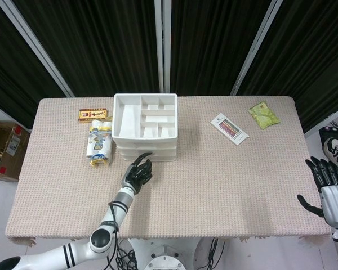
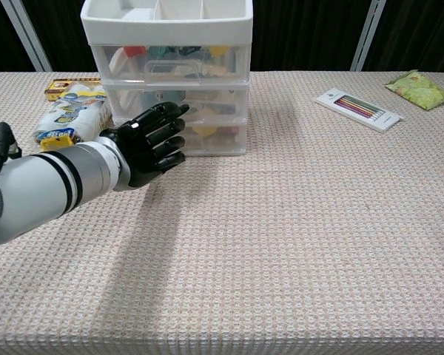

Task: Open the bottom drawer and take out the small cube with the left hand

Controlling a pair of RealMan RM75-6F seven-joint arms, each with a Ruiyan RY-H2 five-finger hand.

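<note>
A white three-drawer organiser (image 1: 145, 128) (image 2: 170, 70) stands at the back middle of the table, all drawers closed, with coloured items showing through the clear fronts. Which of them is the small cube I cannot tell. The bottom drawer (image 2: 207, 137) faces me. My left hand (image 1: 137, 173) (image 2: 149, 144), black with fingers spread, hovers right in front of the middle drawer, fingertips close to its front, holding nothing. My right hand (image 1: 327, 180) hangs open past the table's right edge, away from the drawers.
A packet of tissues (image 1: 99, 144) (image 2: 68, 118) and a flat yellow-red box (image 1: 93, 115) lie left of the organiser. A case of coloured pencils (image 1: 229, 128) (image 2: 358, 109) and a green pouch (image 1: 263, 115) (image 2: 419, 89) lie at the back right.
</note>
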